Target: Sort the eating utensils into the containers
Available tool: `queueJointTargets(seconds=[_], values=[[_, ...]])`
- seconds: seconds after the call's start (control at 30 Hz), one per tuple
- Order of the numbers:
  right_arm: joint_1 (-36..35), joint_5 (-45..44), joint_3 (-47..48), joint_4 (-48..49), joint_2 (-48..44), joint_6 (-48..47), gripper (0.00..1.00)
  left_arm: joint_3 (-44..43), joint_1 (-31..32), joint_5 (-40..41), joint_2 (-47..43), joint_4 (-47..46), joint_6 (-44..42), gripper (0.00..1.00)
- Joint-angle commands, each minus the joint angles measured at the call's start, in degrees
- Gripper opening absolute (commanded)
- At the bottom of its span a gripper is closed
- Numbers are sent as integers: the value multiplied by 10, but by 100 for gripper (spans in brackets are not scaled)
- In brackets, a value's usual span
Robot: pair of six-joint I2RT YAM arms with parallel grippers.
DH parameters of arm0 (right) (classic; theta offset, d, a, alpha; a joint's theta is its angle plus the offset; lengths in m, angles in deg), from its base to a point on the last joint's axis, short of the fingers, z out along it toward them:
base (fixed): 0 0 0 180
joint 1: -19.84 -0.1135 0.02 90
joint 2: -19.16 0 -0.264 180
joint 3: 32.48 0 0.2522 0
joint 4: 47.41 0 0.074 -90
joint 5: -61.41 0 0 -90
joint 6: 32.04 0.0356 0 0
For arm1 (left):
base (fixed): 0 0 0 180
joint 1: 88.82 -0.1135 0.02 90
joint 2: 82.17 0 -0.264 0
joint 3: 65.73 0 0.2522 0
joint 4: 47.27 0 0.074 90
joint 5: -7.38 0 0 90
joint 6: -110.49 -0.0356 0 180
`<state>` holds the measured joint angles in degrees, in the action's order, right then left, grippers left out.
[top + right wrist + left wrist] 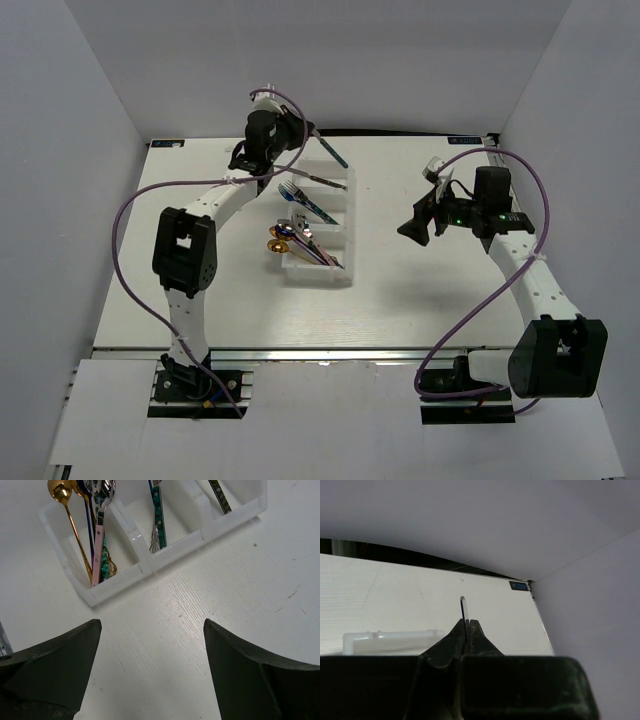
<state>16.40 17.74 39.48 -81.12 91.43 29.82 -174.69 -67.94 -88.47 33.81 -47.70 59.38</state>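
Observation:
The white organiser tray [318,279] lies mid-table. In the top view its nearest compartment holds a gold spoon [279,244] and other spoons, and the one behind it a teal-handled fork [303,197]. My left gripper [300,131] is shut on a slim dark-handled utensil [334,154] and holds it above the tray's far end. In the left wrist view the utensil [463,609] sticks out edge-on from my shut gripper [466,623]. My right gripper [415,229] is open and empty to the right of the tray. In its wrist view it [152,626] hovers over bare table near the tray [120,582].
The right wrist view shows the gold spoon [69,519], a pink-handled spoon [98,545], the teal fork [157,515] and a dark-handled utensil [220,495] in the tray. White walls enclose the table. Purple cables [130,260] loop beside both arms.

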Motion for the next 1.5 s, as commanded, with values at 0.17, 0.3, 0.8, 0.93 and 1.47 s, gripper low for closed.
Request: queueJointTargets(seconds=[0.17, 0.3, 0.8, 0.93, 1.47], values=[[7, 13, -11, 9, -1, -12, 89, -65, 2, 47, 59, -4, -45, 0], [8, 14, -11, 8, 3, -13, 89, -70, 2, 50, 71, -4, -63, 0], [24, 9, -16, 13, 6, -12, 89, -31, 0, -12, 60, 17, -62, 35], [28, 9, -20, 19, 2, -11, 89, -23, -1, -15, 33, 41, -67, 54], [98, -40, -55, 89, -24, 41, 90, 88, -45, 81, -211, 137, -199, 92]])
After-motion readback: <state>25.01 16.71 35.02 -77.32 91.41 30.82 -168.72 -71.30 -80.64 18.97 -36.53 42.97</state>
